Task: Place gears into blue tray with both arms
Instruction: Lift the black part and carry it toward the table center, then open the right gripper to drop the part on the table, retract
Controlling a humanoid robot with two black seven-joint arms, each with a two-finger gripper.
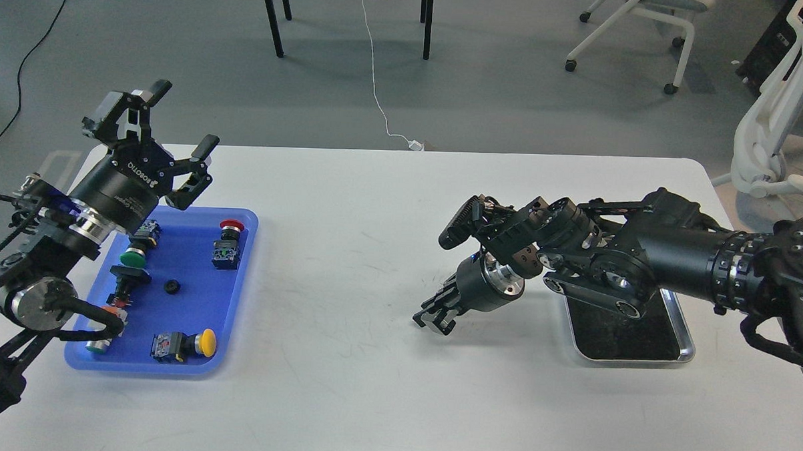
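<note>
A gear (171, 286), small, black and round, lies flat near the middle of the blue tray (244, 247), which sits at the left side of the white table (342, 384). Around the gear in the tray there are several push-button switches: one with a red cap (229, 242) at the far right, one with a green cap (135, 249) at the far left, one with a yellow cap (185, 345) at the near side, and one more (124, 281) just left of the gear, partly hidden by the arm. The gear touches none of them. The left gripper (181, 121) is raised above the far left corner of the tray, its fingers spread wide apart and holding nothing. The right arm reaches in from the right, over a silver tray with a black liner (628, 337). The right gripper (434, 313) points down and to the left, low over the bare table between the two trays; it looks dark and its fingers are close together, so I cannot tell if it holds something.
</note>
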